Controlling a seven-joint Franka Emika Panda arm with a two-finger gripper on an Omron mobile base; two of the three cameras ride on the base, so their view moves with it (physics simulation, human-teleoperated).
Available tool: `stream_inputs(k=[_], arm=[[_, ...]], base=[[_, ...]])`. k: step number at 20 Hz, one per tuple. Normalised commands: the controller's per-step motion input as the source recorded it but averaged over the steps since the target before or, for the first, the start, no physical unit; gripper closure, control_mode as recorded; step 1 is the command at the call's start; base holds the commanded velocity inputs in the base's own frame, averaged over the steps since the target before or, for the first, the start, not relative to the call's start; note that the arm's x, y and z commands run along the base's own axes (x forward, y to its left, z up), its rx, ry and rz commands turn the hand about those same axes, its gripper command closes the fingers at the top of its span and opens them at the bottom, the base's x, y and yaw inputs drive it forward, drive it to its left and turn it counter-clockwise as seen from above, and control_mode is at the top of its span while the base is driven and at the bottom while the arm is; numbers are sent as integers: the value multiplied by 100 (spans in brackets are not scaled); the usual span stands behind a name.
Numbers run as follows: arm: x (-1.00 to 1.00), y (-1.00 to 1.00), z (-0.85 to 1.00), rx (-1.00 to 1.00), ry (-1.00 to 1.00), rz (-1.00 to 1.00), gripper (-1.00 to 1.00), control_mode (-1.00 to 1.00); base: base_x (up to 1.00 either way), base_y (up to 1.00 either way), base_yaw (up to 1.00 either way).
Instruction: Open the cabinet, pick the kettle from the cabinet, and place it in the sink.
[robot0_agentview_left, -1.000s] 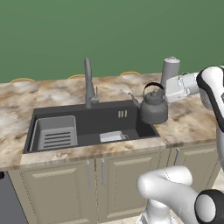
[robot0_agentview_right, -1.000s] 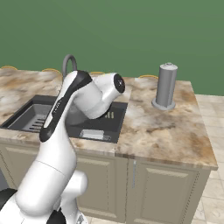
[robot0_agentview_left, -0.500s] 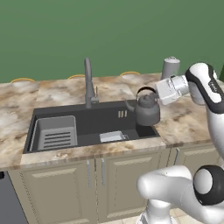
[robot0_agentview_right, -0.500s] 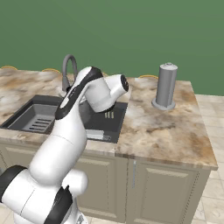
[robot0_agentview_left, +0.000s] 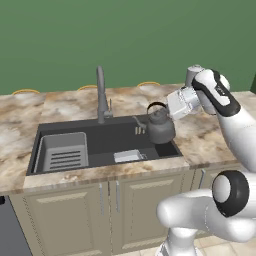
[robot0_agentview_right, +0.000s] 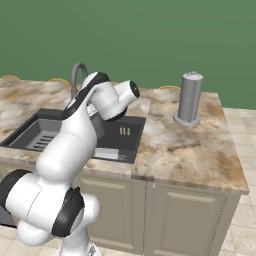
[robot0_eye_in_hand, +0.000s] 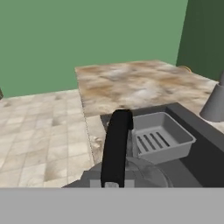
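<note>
The dark grey kettle (robot0_agentview_left: 161, 129) hangs over the right end of the sink (robot0_agentview_left: 100, 145), its base about level with the rim. My gripper (robot0_agentview_left: 168, 106) is shut on the kettle's black arched handle from the right. In the hand view that handle (robot0_eye_in_hand: 116, 146) runs up the middle, with the kettle's lid (robot0_eye_in_hand: 142, 174) below it and the sink (robot0_eye_in_hand: 199, 153) beyond. From the right base view my arm covers the kettle above the sink (robot0_agentview_right: 127, 135). The cabinet is below the counter.
A tall grey faucet (robot0_agentview_left: 101, 95) stands behind the basin. A grey dish rack (robot0_agentview_left: 62, 152) fills its left end, and a small pale block (robot0_agentview_left: 127, 156) lies on the basin floor. A light-grey canister (robot0_agentview_right: 190, 97) stands on the counter to the right.
My arm has carried the kettle leftward and slightly down, from above the sink's right rim to over the basin. The grip has stayed shut.
</note>
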Motion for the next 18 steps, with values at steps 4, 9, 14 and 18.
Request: stream_inputs(k=[4, 9, 14, 18], arm=[[32, 17, -33, -4, 0, 0, 100, -100], [30, 14, -40, 0, 0, 0, 100, -100], [30, 14, -38, 0, 0, 0, 100, -100], [34, 19, -33, 0, 0, 0, 100, -100]], base=[[0, 0, 0], [0, 0, 0], [0, 0, 0], [0, 0, 0]])
